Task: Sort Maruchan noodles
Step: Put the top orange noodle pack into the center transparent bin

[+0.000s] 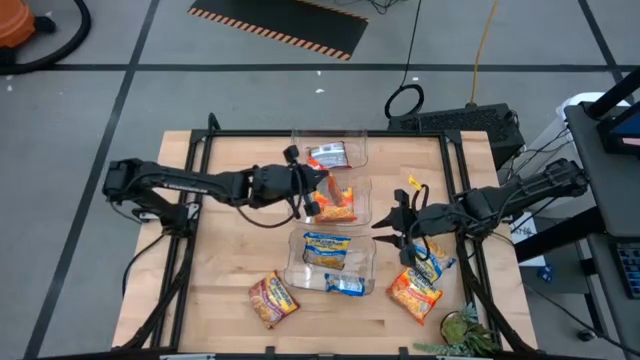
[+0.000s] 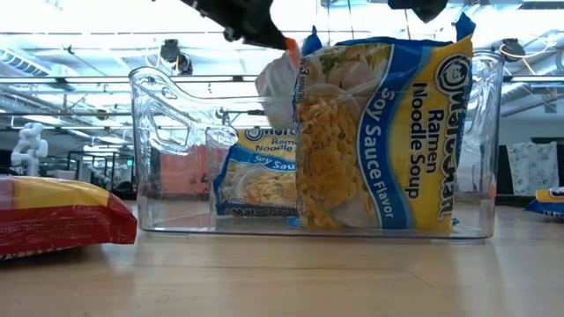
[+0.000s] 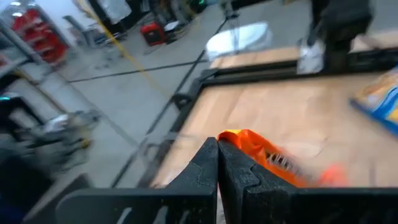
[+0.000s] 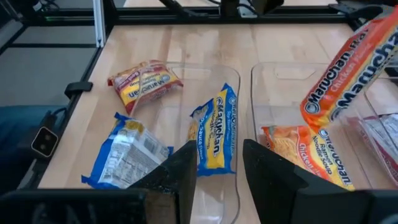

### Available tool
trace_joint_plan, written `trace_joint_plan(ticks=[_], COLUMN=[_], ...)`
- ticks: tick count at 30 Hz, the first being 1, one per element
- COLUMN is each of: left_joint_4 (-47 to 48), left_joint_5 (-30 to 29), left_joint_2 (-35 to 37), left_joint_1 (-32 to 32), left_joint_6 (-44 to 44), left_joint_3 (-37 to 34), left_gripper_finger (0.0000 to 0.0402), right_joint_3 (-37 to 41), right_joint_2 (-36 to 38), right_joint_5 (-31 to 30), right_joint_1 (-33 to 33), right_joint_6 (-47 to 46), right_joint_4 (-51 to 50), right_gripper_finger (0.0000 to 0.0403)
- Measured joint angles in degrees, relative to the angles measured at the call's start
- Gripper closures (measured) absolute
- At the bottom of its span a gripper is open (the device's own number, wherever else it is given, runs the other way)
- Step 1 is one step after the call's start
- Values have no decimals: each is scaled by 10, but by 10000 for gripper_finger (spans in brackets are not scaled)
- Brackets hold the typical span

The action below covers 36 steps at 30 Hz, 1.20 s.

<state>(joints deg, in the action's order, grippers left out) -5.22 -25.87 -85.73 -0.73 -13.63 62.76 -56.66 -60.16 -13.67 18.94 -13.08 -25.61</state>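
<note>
the left gripper [image 1: 318,192] is pinched tight on one end of a glossy orange maruchan chicken packet [image 4: 346,68], which hangs tilted over the middle clear plastic bin [image 1: 364,186], directly above a second orange packet [image 1: 336,212] already lying in it. the held packet's long axis slopes down from the fingers toward the bin floor, so a release should drop it straight in, as far as i can judge. the right gripper [image 1: 393,221], fingers apart and empty, waits just right of the bins, nearer than the left arm to the loose blue-and-yellow packet [image 1: 431,266] and orange packet [image 1: 414,296] on the near right of the wooden table [image 1: 220,262]; a reddish-brown packet [image 1: 272,299] lies near left
</note>
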Motion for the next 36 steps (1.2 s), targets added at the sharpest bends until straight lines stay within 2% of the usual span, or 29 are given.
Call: trace_joint_plan(ticks=[3, 12, 17, 21, 23, 30, 36], left_joint_4=[-16, -89, -67, -24, 7, 98, 221], left_joint_5=[42, 65, 66, 66, 66, 66, 66], left_joint_2=[-20, -76, -89, -89, -89, -88, -61], left_joint_1=[-11, -20, -22, -22, -22, -13, 19], left_joint_6=[12, 20, 23, 66, 91, 149, 226], left_joint_3=[0, 0, 0, 0, 0, 0, 0], left_gripper_finger=[401, 401, 401, 395, 375, 268, 230], right_joint_3=[0, 0, 0, 0, 0, 0, 0], right_joint_2=[0, 0, 0, 0, 0, 0, 0], right_joint_5=[0, 2, 2, 2, 2, 3, 4], right_joint_1=[0, 9, 12, 12, 15, 22, 22], right_joint_6=[-11, -43, -43, -43, -43, -43, -63], right_joint_4=[-1, -36, -38, -39, -40, -44, -46], right_gripper_finger=[280, 280, 280, 280, 280, 280, 280])
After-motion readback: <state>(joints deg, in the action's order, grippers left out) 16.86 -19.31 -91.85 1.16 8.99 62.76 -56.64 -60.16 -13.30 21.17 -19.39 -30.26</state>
